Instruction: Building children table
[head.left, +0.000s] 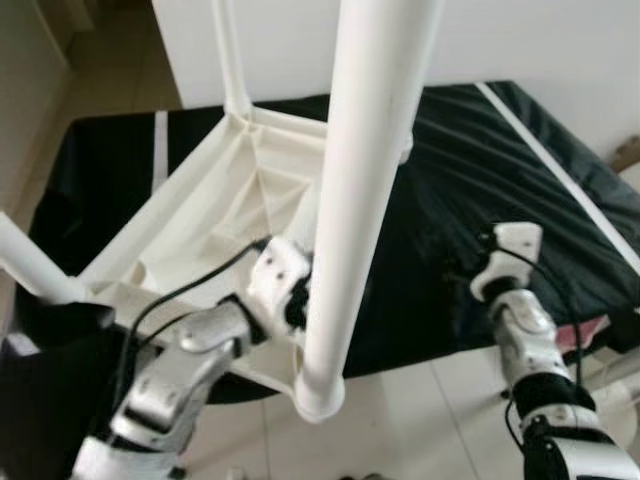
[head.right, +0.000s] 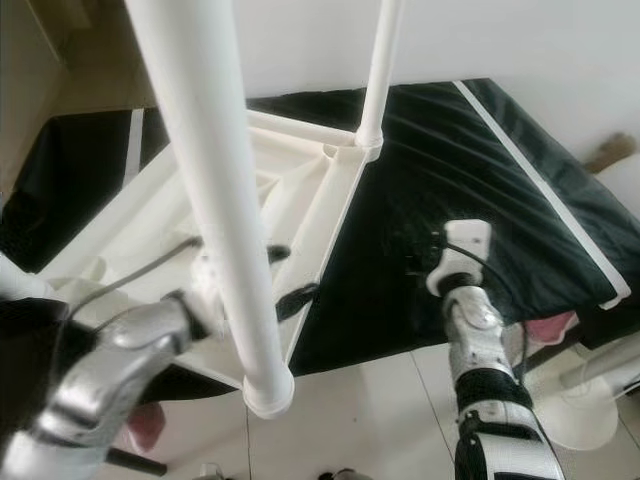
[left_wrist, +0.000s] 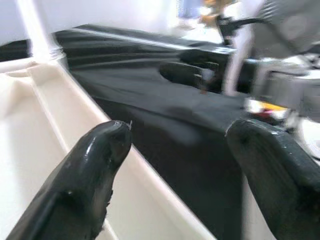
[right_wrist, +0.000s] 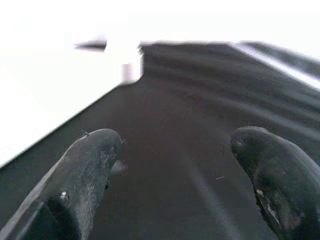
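Left gripper (left_wrist: 175, 165) wide open at upturned white table's (head.left: 215, 205) edge, right gripper (right_wrist: 175, 175) open over black sheet (head.left: 480, 190) beside it.

Both arms are built from silver-grey metallic segments with rounded housings, joined by black collars. The left arm (head.left: 175, 375) carries a black cable looped along its outer side to a white wrist module (head.left: 280, 275). The right arm (head.left: 540, 375) has a white wrist block (head.left: 515, 245), a black cable routed beside it, and a black ribbed band near the elbow. The left gripper (left_wrist: 177, 165) and the right gripper (right_wrist: 175, 170) each have two thick, glossy black fingers (left_wrist: 82, 185) with rounded tips and light surface scuffing.
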